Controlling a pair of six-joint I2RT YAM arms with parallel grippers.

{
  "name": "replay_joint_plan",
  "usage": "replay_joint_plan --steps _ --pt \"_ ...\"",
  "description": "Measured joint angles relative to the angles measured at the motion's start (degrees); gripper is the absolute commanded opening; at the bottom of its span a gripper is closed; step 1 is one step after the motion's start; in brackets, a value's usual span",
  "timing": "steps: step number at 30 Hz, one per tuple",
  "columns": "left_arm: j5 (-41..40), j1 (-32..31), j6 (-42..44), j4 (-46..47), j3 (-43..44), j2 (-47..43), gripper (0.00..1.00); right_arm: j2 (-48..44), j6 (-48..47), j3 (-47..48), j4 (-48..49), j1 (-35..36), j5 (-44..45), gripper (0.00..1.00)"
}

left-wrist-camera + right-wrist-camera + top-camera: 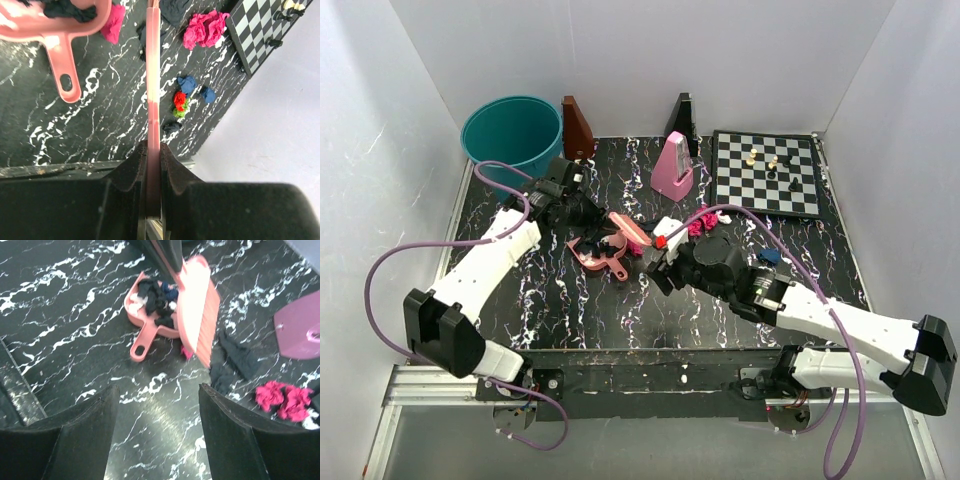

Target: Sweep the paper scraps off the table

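Note:
My left gripper (588, 212) (153, 147) is shut on a pink brush (630, 232) (153, 75), held over the black veined table (570, 310). The pink dustpan (592, 256) (145, 335) lies beside the brush and holds dark and white paper scraps (155, 300). Loose on the table are magenta wads (698, 225) (205, 28) (282, 400), blue ones (187, 84), a red and green one (180, 102) and dark ones (235, 357). My right gripper (658, 262) (159, 405) is open and empty, just right of the dustpan handle.
A teal bucket (512, 130) stands at the back left. A brown metronome (577, 127), a pink one (672, 167) and a black one (682, 120) stand at the back. A chessboard (767, 172) with small pieces lies at the back right.

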Motion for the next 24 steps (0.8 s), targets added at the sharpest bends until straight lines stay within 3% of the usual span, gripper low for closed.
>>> replay_joint_plan --steps 8,14,15,16,20,21,22,24 --pt "4.31 0.0 -5.33 -0.48 0.57 0.81 0.0 7.08 -7.87 -0.79 11.78 0.79 4.57 0.7" --pt "7.3 0.0 -6.95 -0.2 -0.07 -0.61 0.0 15.52 -11.58 0.04 16.06 0.76 8.33 0.59" --pt "7.82 0.0 -7.04 -0.17 -0.35 -0.81 0.0 16.22 -11.93 0.04 16.41 0.74 8.59 0.56" --pt "8.46 0.0 -7.17 -0.11 -0.74 -1.03 0.0 17.0 -12.44 0.13 16.76 0.68 8.83 0.42" --pt "11.74 0.0 -7.98 1.01 -3.3 -1.66 0.0 19.47 -13.75 3.21 16.94 0.28 9.11 0.08" --pt "12.35 0.13 -8.15 1.86 -3.52 -1.66 0.05 20.17 -14.32 3.98 16.87 0.26 8.96 0.01" --pt "12.5 0.35 -8.44 2.21 -3.67 -1.66 0.13 20.57 -15.06 4.33 16.61 0.26 8.61 0.01" --pt "12.92 0.72 -8.28 2.03 -4.0 -1.66 0.17 20.79 -15.69 4.42 16.26 0.37 8.07 0.01"
